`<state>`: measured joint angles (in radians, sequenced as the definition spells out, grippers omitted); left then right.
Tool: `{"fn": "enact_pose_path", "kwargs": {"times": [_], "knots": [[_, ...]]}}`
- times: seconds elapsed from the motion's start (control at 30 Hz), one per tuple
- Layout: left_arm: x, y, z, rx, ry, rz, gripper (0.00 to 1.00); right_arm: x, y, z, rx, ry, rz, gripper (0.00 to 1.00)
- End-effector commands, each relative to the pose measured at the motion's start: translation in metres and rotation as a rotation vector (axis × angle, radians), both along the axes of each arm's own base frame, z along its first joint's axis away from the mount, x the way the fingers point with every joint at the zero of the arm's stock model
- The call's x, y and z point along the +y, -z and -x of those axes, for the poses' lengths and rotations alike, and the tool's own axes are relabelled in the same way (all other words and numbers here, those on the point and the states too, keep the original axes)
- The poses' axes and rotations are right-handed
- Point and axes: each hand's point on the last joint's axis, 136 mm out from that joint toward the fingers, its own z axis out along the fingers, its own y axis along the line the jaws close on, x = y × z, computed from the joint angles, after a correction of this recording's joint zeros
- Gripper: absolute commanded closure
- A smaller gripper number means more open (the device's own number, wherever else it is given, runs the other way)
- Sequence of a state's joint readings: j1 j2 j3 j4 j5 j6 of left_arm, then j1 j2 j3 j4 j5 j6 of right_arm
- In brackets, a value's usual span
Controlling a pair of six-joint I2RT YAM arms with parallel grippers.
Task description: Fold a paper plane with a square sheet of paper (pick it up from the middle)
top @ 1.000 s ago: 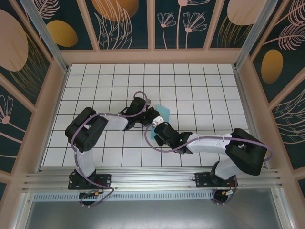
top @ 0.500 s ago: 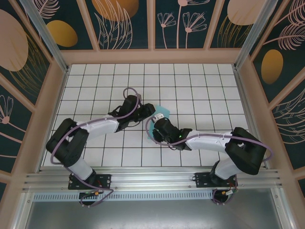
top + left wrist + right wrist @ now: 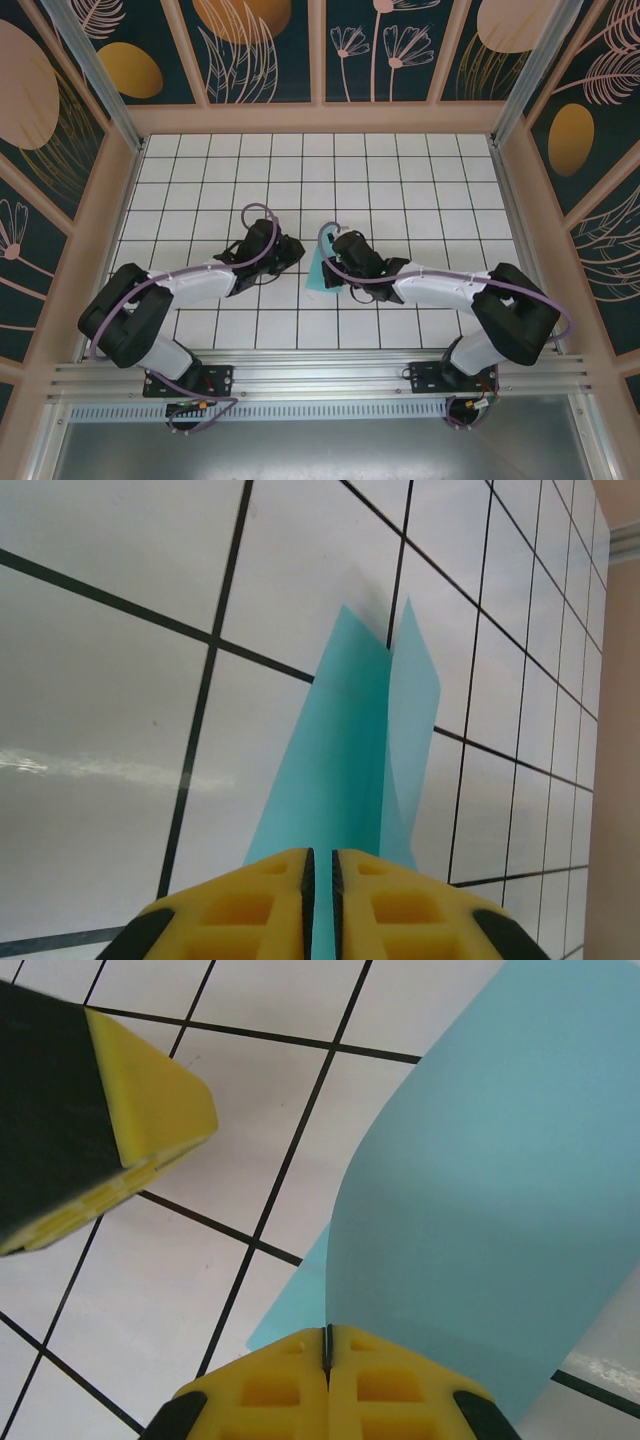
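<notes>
Two sets of yellow fingers face each other low over the white gridded desk (image 3: pixel 420 190), tips close to one another. The right fingers (image 3: pixel 336 1344) are clenched on one edge of the sheet of paper (image 3: pixel 480 1190). The turquoise sheet comes out of the tight seam between their tips and bows up and away to their right, and a smaller pale corner of it shows lower down, just left of the tips. The left fingers (image 3: pixel 303 862) are drawn almost together with only a thin slit between them, and they pinch nothing. Straight ahead of that slit the paper stands up off the desk as a folded shape, two pointed flaps meeting along a crease. Seen from the right wrist, a left fingertip sits ahead and to the left of the right fingers, apart from the paper, with bare tile and a black grid line between them. From above, the paper (image 3: pixel 316 278) lies between the two sets of fingers, held at the tips of the right ones (image 3: pixel 332 258) and just beside the left ones (image 3: pixel 292 252).
</notes>
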<state>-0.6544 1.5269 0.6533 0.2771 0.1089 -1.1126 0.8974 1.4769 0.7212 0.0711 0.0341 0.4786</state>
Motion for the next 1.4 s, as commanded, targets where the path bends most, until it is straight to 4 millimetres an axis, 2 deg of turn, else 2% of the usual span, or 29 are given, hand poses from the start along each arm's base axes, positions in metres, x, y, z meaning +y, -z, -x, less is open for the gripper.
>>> {"fn": "enact_pose_path", "kwargs": {"times": [0.0, 0.13, 0.2, 0.37, 0.4, 0.67, 1.0, 1.37], "knots": [[-0.022, 0.005, 0.003, 0.022, 0.079, 0.058, 0.87, 0.005, 0.004, 0.006, 0.054, -0.028, -0.036, 1.0], [-0.044, 0.015, 0.006, 0.061, 0.147, 0.081, 0.92, 0.004, 0.01, 0.007, 0.068, -0.03, -0.025, 1.0], [-0.048, 0.021, 0.007, 0.08, 0.153, 0.072, 0.94, 0.004, 0.012, 0.008, 0.077, -0.031, -0.021, 1.0], [-0.044, 0.027, 0.009, 0.101, 0.128, 0.05, 0.94, 0.002, 0.016, 0.008, 0.083, -0.019, -0.019, 1.0], [-0.042, 0.04, 0.012, 0.128, 0.128, 0.031, 0.94, 0.002, 0.017, 0.008, 0.083, -0.02, -0.017, 1.0], [-0.05, 0.053, 0.02, 0.156, 0.163, 0.026, 0.95, -0.001, 0.019, 0.009, 0.098, -0.032, -0.021, 1.0], [-0.037, 0.075, 0.026, 0.186, 0.149, -0.043, 0.96, -0.015, 0.031, 0.009, 0.178, -0.053, -0.03, 1.0], [-0.032, 0.081, 0.027, 0.188, 0.149, -0.083, 0.96, -0.031, 0.042, -0.014, 0.191, -0.091, 0.025, 1.0]]}}
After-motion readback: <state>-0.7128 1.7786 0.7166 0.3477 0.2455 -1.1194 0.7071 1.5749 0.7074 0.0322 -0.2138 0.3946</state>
